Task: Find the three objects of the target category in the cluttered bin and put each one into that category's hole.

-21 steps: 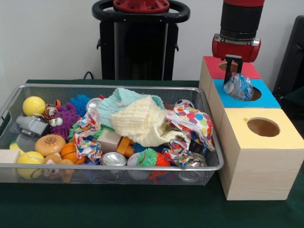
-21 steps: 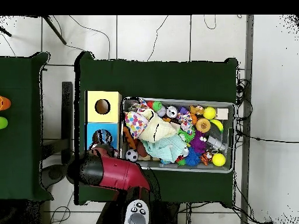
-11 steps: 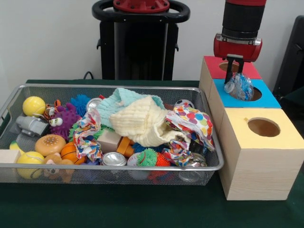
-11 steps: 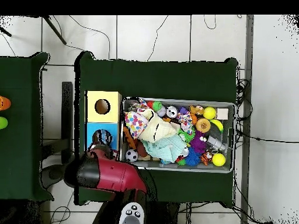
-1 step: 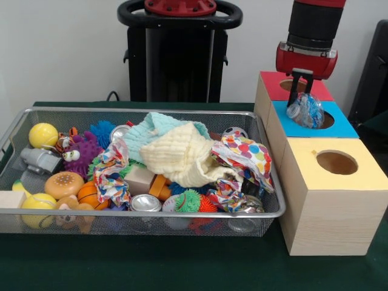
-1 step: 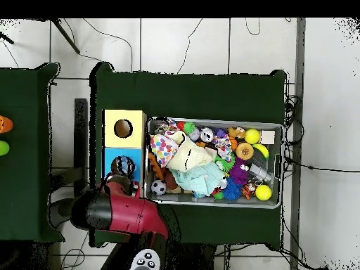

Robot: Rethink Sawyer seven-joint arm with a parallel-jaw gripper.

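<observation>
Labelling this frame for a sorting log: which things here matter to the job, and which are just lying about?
In play:
- pincer
- crumpled plastic bottle at the blue box hole
- red box
- yellow box
- wire bin

Lying about in the bin:
- cream cloth
- spotted cloth
- purple spiky toy
- yellow ball
- basketball

Green tablecloth (image 5: 151, 267), white tiled floor (image 6: 183, 49), black cables (image 6: 295, 112)

Red arm (image 6: 119, 214) beside blue box (image 6: 124, 166), cluttered wire bin (image 6: 214, 162)
</observation>
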